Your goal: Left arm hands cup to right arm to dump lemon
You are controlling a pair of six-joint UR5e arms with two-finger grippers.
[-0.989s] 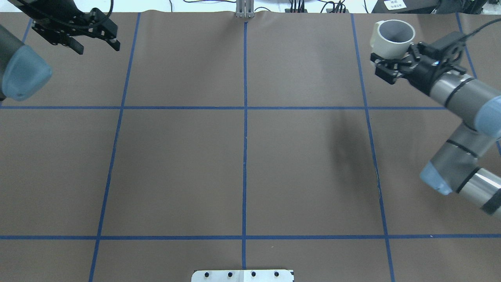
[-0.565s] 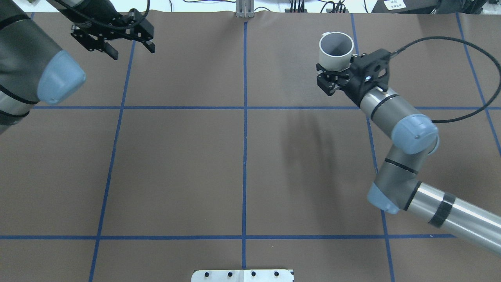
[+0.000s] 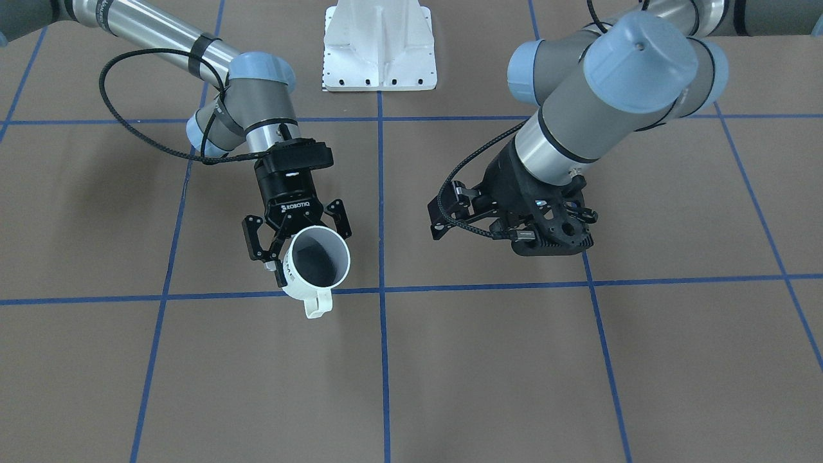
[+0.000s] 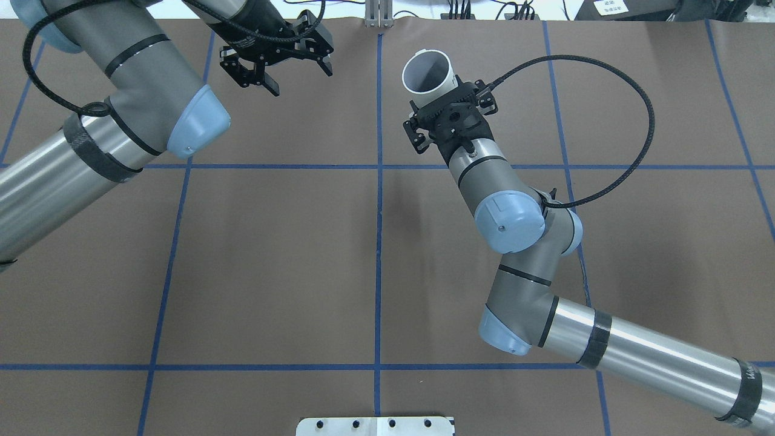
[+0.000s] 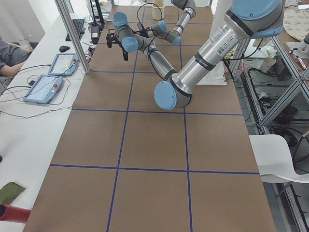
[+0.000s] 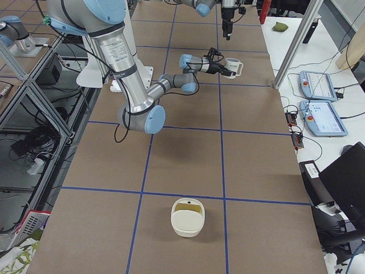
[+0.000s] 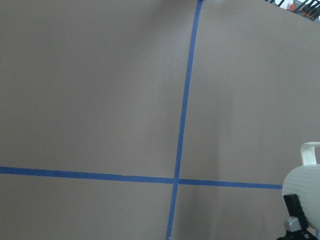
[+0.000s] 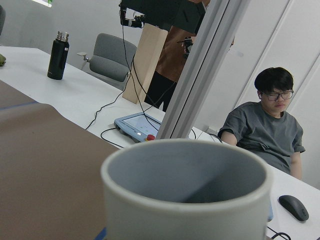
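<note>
My right gripper [image 4: 441, 100], marked ROBOTIQ [image 3: 297, 241], is shut on the white cup [image 4: 428, 71] and holds it above the table's far middle, just right of the centre line. The cup [image 3: 315, 263] is tilted, with its handle pointing away from me. Its grey inside shows no lemon in the overhead or right wrist view [image 8: 185, 185]; the lemon is hidden or out of view. My left gripper [image 4: 301, 80] is open and empty, above the table to the left of the cup and apart from it. The cup's edge shows in the left wrist view [image 7: 305, 182].
Brown table with a blue tape grid [image 4: 378, 242]. White base plate [image 4: 375, 426] at the near edge. A cream container [image 6: 187, 217] stands at the table's right end. A metal post [image 6: 296, 43], tablets [image 6: 322, 85] and a seated person [image 8: 267, 125] are beyond the far edge.
My right arm has carried the cup from the far right corner leftward to near the centre line. My left arm has swung right toward the middle, with its gripper still open.
</note>
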